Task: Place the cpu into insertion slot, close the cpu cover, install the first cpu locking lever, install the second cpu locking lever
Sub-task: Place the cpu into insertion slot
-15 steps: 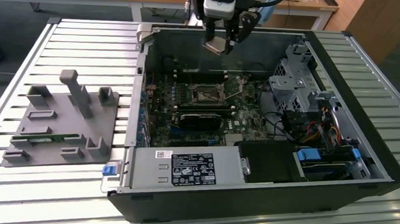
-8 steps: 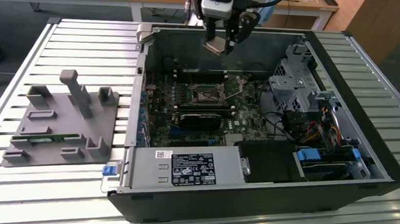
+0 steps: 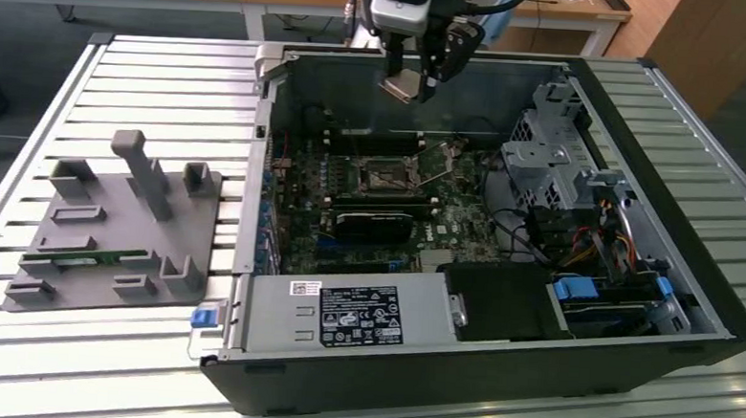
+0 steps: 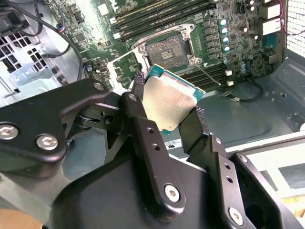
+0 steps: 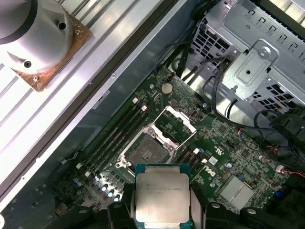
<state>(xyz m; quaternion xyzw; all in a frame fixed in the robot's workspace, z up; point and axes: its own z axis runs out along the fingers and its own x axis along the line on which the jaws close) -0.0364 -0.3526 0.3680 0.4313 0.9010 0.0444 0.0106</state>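
Observation:
My gripper (image 3: 412, 80) hangs over the far end of the open computer case, shut on the cpu (image 3: 402, 86). The cpu (image 4: 167, 101) is a flat square chip with a silvery top and a green edge, pinched by two sides between my black fingers (image 4: 143, 124). In the first wrist view the cpu (image 5: 162, 198) sits between the fingertips, well above the board. The insertion slot (image 3: 381, 176) (image 4: 167, 50) (image 5: 145, 152) lies bare below on the green board. The cpu cover (image 5: 174, 121) (image 4: 125, 67) is flipped open beside it. A thin metal lever (image 4: 208, 74) stands free next to the slot.
The case holds a silver drive cage (image 3: 548, 165), coloured cables (image 3: 601, 250) and a boxed power supply (image 3: 342, 313). Long memory slots (image 5: 116, 136) run beside the socket. A grey fixture plate (image 3: 116, 224) lies on the slatted table at the exterior view's left.

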